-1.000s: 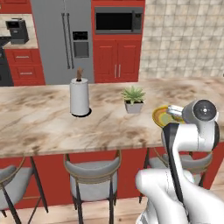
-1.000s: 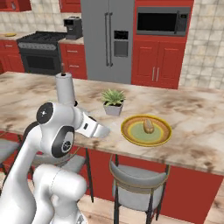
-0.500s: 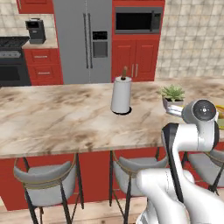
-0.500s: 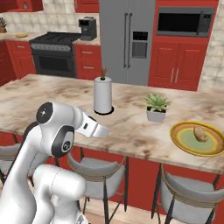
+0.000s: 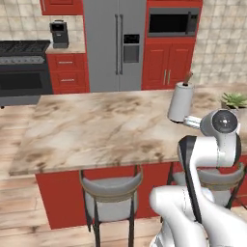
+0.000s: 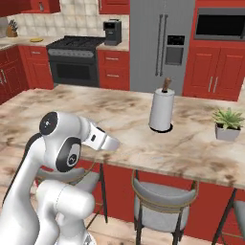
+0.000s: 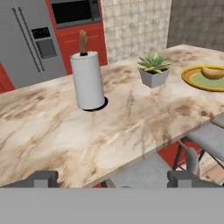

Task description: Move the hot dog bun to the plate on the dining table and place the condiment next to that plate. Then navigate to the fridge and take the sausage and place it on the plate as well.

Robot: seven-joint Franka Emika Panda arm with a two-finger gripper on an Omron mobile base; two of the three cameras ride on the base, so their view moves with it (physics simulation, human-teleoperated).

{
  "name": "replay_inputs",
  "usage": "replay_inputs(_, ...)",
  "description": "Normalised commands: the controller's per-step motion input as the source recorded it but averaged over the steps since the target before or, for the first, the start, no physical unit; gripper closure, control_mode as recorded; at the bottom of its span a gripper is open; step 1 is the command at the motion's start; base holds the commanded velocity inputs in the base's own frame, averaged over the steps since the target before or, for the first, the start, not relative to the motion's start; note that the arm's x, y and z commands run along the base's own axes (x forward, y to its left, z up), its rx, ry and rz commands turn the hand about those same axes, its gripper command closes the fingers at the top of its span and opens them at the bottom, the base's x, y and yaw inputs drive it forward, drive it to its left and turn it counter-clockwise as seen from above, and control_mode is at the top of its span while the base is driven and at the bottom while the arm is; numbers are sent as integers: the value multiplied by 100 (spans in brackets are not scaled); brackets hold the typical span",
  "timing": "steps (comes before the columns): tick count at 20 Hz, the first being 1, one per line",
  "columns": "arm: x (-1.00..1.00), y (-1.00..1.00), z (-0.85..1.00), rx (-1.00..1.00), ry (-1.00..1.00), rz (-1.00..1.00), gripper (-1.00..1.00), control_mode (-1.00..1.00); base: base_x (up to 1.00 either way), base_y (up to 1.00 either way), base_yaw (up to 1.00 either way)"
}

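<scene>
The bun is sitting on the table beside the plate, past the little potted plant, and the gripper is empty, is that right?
Not quite. The hand view shows the bun lying on the plate, not beside it. The rest holds: it is past the potted plant on the table, and the gripper is open and empty.

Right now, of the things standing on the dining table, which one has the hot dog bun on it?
The plate, yellow-rimmed, at the far right past the potted succulent; the paper towel roll carries nothing.
</scene>
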Motion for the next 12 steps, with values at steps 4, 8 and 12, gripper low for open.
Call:
replay_inputs(4, 0, 0, 0, 0, 0, 0, -100, 100, 12, 100, -5)
replay_inputs(8, 0, 0, 0, 0, 0, 0, -100, 100, 22, 100, -6)
replay_inputs(12, 0, 0, 0, 0, 0, 0, -100, 100, 27, 100, -6)
